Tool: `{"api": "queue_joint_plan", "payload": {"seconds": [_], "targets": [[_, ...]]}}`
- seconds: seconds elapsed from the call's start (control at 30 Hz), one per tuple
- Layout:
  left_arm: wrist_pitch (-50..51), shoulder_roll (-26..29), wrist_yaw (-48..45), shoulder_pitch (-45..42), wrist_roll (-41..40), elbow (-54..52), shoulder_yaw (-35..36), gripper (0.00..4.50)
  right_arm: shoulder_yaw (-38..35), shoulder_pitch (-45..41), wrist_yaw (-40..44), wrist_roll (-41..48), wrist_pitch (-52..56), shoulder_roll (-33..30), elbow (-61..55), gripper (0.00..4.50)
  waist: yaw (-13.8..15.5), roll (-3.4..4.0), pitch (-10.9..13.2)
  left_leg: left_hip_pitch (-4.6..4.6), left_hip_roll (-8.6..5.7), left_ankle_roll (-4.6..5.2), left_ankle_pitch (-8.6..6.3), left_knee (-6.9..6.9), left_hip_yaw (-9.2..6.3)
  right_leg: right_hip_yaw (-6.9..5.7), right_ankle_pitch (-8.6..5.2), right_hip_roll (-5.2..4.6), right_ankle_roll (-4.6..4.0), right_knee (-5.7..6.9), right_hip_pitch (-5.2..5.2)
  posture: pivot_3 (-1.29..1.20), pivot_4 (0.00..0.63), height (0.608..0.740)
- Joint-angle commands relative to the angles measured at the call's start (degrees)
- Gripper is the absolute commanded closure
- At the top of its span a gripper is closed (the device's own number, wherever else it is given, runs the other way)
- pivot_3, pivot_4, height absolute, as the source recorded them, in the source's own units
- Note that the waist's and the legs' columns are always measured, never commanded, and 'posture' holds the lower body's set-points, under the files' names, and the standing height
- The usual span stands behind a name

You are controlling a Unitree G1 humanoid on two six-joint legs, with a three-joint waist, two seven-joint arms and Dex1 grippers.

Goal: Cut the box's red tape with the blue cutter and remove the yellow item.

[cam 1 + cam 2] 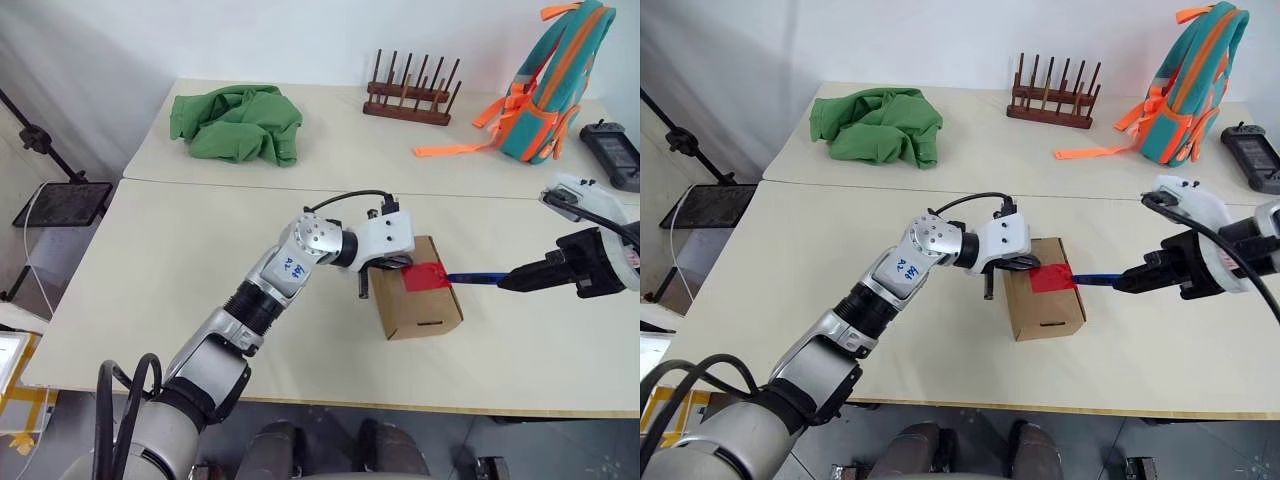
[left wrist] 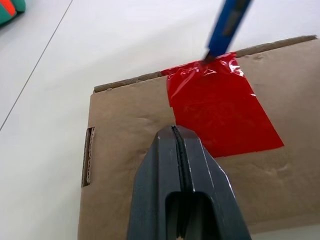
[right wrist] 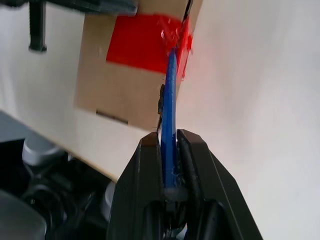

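- On the near table (image 1: pixel 200 250), at your left: left hand (image 2: pixel 177 150), fingers pressed together with nothing between them, resting on top of the box (image 1: pixel 418 305) just behind the red tape (image 1: pixel 424 276). You are bracing the carton with it.
- Centre: box, flaps down, tape crinkled at its far edge but not visibly parted.
- Right: right hand (image 3: pixel 170 145), clamped on the blue cutter (image 1: pixel 475 279); the tip meets the tape where lid and side wall join.
- Step in hand: the cut itself, judged barely begun.
- Next move: draw the tip along the seam under the tape while your left hand keeps the box from sliding.
- Hidden: the yellow item, presumably inside the closed box; the blade tip, too small to make out.
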Motion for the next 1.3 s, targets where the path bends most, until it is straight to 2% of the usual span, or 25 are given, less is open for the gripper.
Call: {"api": "queue_joint_plan", "payload": {"seconds": [0.03, 0.37, 0.53, 0.63, 0.73, 0.8, 0.83, 0.87, 0.9, 0.93, 0.97, 1.0, 1.03, 1.1, 1.17, 1.3], "targets": [[2.7, 0.7, -1.4, 4.3, 5.0, 5.5, -6.2, 4.5, -0.7, 1.5, 4.7, 3.6, 1.5, -2.6, -4.1, 4.35, 0.0, 0.0, 0.0, 0.01, 0.01, 0.0, 0.0, 0.0, -0.01, 0.0, 0.0, 0.0, 0.0, 0.0, 0.0, 0.0, 0.15, 0.74], [0.3, 0.2, -0.1, 3.9, 5.3, 7.6, -5.1, 4.5, -6.4, 11.4, 11.2, 3.6, -4.3, -10.4, -8.0, 4.35, 0.2, 0.01, 0.0, 0.02, 0.02, -0.03, -0.02, 0.01, 0.0, 0.03, 0.0, -0.02, 0.0, 0.01, 0.01, 0.0, 0.15, 0.74], [-3.3, -1.7, 0.8, 2.0, 0.8, 8.4, 0.7, 4.5, -15.8, 15.6, 11.7, 3.6, -7.3, -16.0, -6.5, 4.35, 0.3, 0.02, 0.0, -0.01, 0.0, -0.07, -0.05, 0.02, 0.02, 0.03, 0.0, -0.07, 0.0, 0.0, -0.01, 0.0, 0.15, 0.74], [-5.8, -2.8, -0.9, 0.6, -4.2, 7.6, 6.2, 4.5, -20.9, 17.4, 14.9, -2.3, -4.7, -19.0, -5.7, 4.35, 0.3, 0.04, 0.0, -0.11, 0.0, -0.18, -0.1, 0.02, 0.02, 0.02, 0.0, -0.08, 0.0, -0.01, -0.11, 0.0, 0.15, 0.74], [-5.5, -2.5, -1.9, -1.8, -8.2, 7.1, 10.9, 4.5, -27.5, 18.7, 18.6, -9.1, -2.0, -18.0, -2.1, 4.35, 0.1, 0.05, 0.0, -0.42, 0.02, -0.07, -0.03, 0.05, 0.02, -0.01, 0.0, -0.06, 0.01, 0.01, -0.41, 0.0, 0.15, 0.74], [-4.8, -1.6, -2.4, -3.2, -9.7, 6.8, 13.0, 4.5, -37.2, 23.2, 18.3, -16.8, 1.0, -13.7, -2.0, 4.35, 0.0, -0.01, 0.1, -0.83, 0.01, -0.04, 0.01, 0.11, 0.08, 0.01, 0.02, -0.06, 0.04, 0.13, -0.87, 0.0, 0.15, 0.74], [-4.4, -0.7, -3.3, -3.8, -10.6, 6.3, 13.9, 4.5, -46.3, 30.0, 17.2, -22.5, 1.7, -9.2, -3.9, 4.35, 0.1, -0.05, 0.1, -0.98, 0.0, -0.02, 0.07, 0.16, 0.1, -0.01, 0.04, -0.02, 0.05, 0.4, -1.02, 0.0, 0.15, 0.74], [-4.0, 0.6, -4.2, -4.5, -11.3, 5.8, 15.0, 4.5, -58.0, 38.1, 16.1, -29.8, 1.4, -1.6, -8.3, 4.35, 0.2, -0.11, 0.1, -1.03, -0.01, 0.01, 0.14, 0.15, 0.11, -0.1, 0.04, 0.01, 0.04, 0.58, -1.07, 0.0, 0.15, 0.74], [-3.5, 2.0, -5.1, -5.1, -12.1, 5.5, 16.2, 4.5, -67.2, 46.5, 17.1, -37.1, -3.5, 6.0, -13.0, 4.35, 0.4, -0.49, 0.0, -1.03, 0.0, 0.02, 0.16, 0.2, 0.08, -0.38, 0.04, 0.07, 0.03, 0.69, -1.06, 0.0, 0.15, 0.74], [-3.2, 3.7, -5.9, -5.5, -12.7, 5.2, 17.2, 4.5, -73.2, 56.1, 20.6, -46.6, -14.5, 13.8, -17.7, 4.35, 0.6, -0.76, 0.0, -1.03, -0.01, 0.0, 0.25, 0.09, 0.04, -0.77, 0.04, 0.14, 0.03, 0.74, -1.0, 0.0, 0.15, 0.74], [-2.8, 5.1, -6.0, -5.5, -12.8, 5.2, 17.9, 4.5, -74.6, 64.0, 23.0, -56.5, -27.0, 19.3, -21.2, 4.35, 1.4, -0.78, 0.0, -1.02, 0.02, -0.03, 0.25, 0.17, -0.03, -1.18, 0.04, 0.46, 0.03, 1.01, -1.07, 0.0, 0.15, 0.74], [-2.8, 6.8, -6.1, -5.1, -12.4, 5.5, 18.1, 4.5, -73.5, 66.7, 21.9, -62.8, -37.6, 24.8, -21.3, 4.35, 2.0, -0.57, -0.1, -1.03, -0.09, -0.02, 0.26, 0.04, 0.01, -1.28, 0.03, 0.43, 0.04, 0.94, -1.07, 0.0, 0.15, 0.74], [-2.7, 8.2, -5.9, -4.6, -11.8, 6.0, 18.1, 4.5, -71.7, 68.0, 19.9, -66.9, -43.7, 29.1, -19.8, 4.35, 2.0, -0.1, 0.0, -1.04, -0.22, -0.01, 0.26, 0.01, 0.11, -1.34, -0.01, 0.33, 0.11, 0.95, -1.11, 0.0, 0.15, 0.74], [-2.9, 10.7, -5.6, -3.2, -10.6, 6.6, 17.9, 4.5, -66.6, 69.7, 20.0, -76.1, -56.8, 34.1, -15.1, 4.35, 1.6, 0.46, 0.0, -1.04, -0.62, 0.19, 0.35, -0.03, 0.44, -1.29, -0.06, 0.01, 0.39, 0.94, -1.18, 0.0, 0.15, 0.74], [-2.5, 12.4, -5.6, -1.8, -9.9, 5.9, 17.7, 4.5, -62.9, 70.6, 20.8, -82.6, -64.4, 36.6, -9.9, 4.35, 1.4, 0.47, 0.0, -0.88, -0.8, 0.41, 0.47, -0.08, 0.51, -1.12, 0.06, -0.07, 0.66, 0.81, -0.97, 0.0, 0.15, 0.74], [0.3, 15.5, -5.5, 1.7, -9.8, 2.3, 18.3, 4.5, -59.5, 68.7, 19.5, -89.9, -74.5, 39.9, 1.6, 4.35, 0.2, 0.3, 0.1, -0.61, -0.75, 0.51, 0.66, 0.02, 0.44, -0.95, 0.18, -0.01, 0.86, 0.69, -0.54, 0.0, 0.15, 0.74]]}}
